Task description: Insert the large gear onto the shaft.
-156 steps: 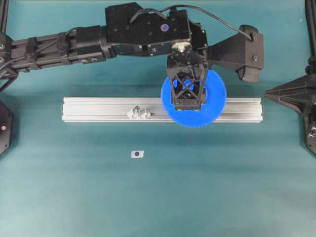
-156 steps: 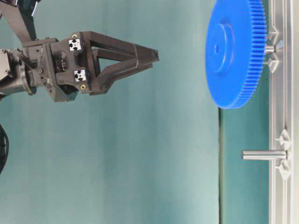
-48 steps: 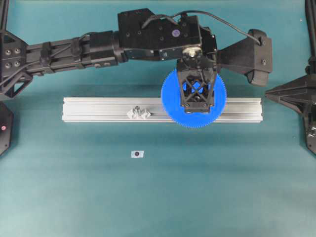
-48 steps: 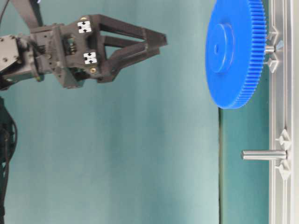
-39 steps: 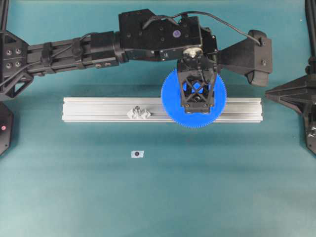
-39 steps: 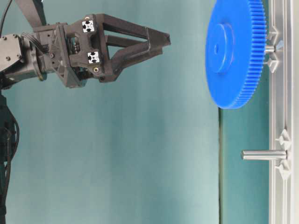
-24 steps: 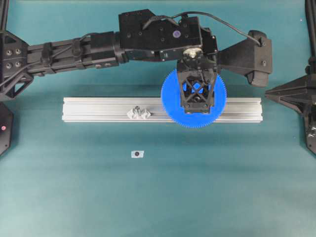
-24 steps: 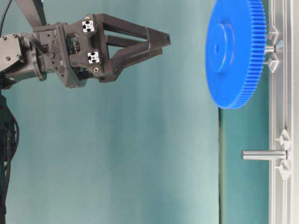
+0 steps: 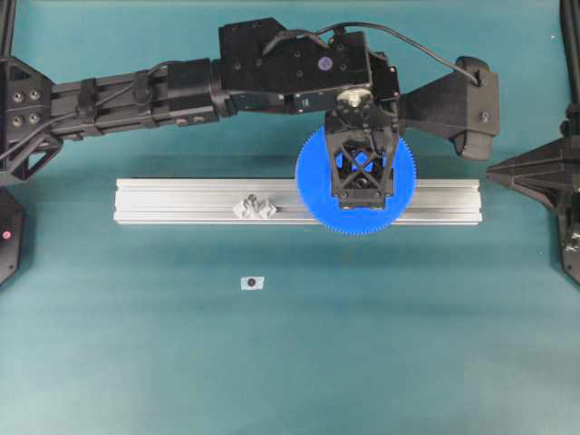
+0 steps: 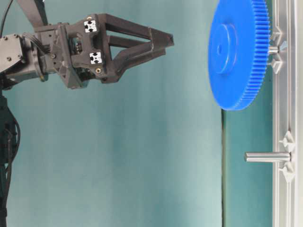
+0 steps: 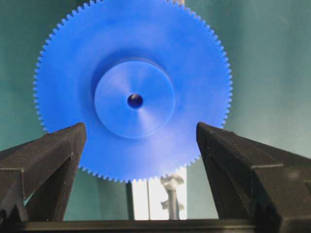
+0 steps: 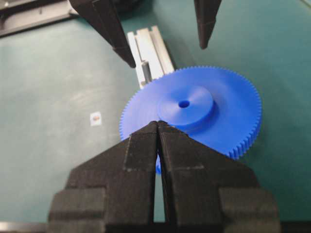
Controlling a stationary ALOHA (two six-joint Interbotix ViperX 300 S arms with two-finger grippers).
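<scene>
The large gear [image 9: 399,192], a bright-blue toothed disc, lies flat over the right part of the rail, seated on the shaft [image 10: 273,49], which shows only as a short stub under it. The gear [image 11: 133,92] shows its raised hub and centre hole, and it is also in the table-level view [image 10: 239,52] and the right wrist view [image 12: 194,111]. My left gripper [image 9: 361,186] hangs well above the gear, open and empty [image 11: 141,133], clear of it [image 10: 165,41]. My right gripper [image 12: 158,125] is shut and empty at the right edge [image 9: 492,170].
The aluminium rail [image 9: 181,201] runs across the middle of the table. A second, bare upright pin [image 10: 267,156] stands on it left of the gear [image 9: 255,207]. A small white tag [image 9: 252,283] lies on the green mat in front of the rail.
My left gripper has shifted very slightly above the gear and stays open. The gear and the right gripper have not moved.
</scene>
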